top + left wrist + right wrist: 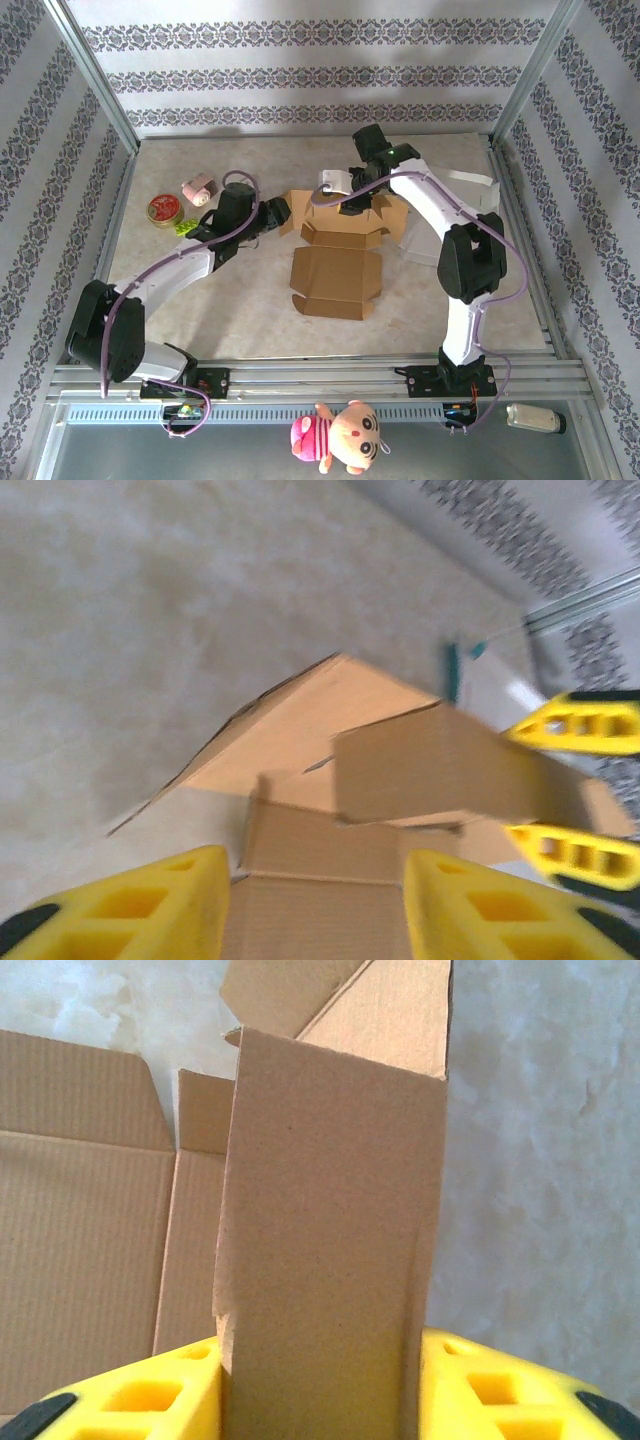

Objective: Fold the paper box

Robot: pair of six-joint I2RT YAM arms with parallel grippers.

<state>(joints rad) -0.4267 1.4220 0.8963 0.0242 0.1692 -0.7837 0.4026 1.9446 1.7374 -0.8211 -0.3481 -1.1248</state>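
Observation:
The brown paper box lies partly folded mid-table, its lid panel flat toward the arms and its flaps raised at the far side. My left gripper reaches in from the left; in the left wrist view its yellow fingers sit on either side of a cardboard wall that spans the gap between them. My right gripper comes from the far right and is part open around an upright flap, which stands tall between its fingers. That same gripper and its flap show in the left wrist view.
A red round tin, a pink-and-white roll and a small green piece lie at the left. White sheets rest at the right under the right arm. A plush toy and a bottle sit below the front rail.

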